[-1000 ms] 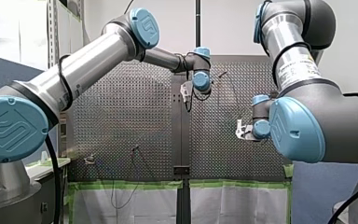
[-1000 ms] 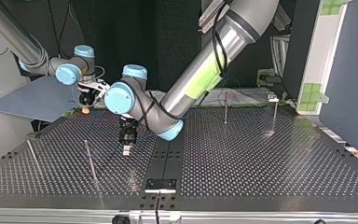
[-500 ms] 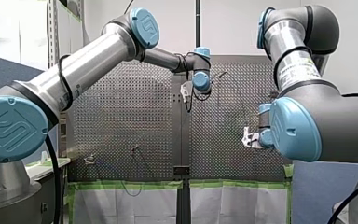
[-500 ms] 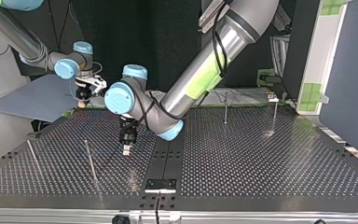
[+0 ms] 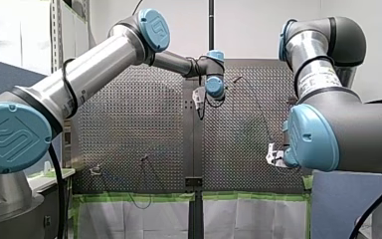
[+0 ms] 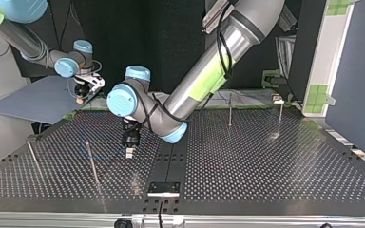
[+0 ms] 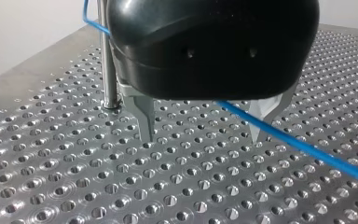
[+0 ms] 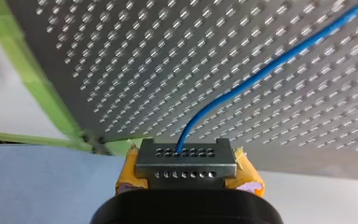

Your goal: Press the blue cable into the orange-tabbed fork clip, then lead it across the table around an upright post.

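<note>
Clamping the blue cable [image 8: 261,70]: my right gripper [image 8: 185,156], yellow pads pinched on it, beyond the table's [image 6: 266,161] far left edge in the top view.
My left gripper [image 7: 205,128] hovers low, metal fingers apart, beside an upright post [image 7: 106,65]; its black body hides part of the cable; fork clip not discernible.

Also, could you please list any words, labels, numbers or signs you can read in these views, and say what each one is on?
None reads clearly.
Sticker on my right arm: small print, too blurred to read.
Blue joint cap on my left arm: embossed emblem, no legible letters.
</note>
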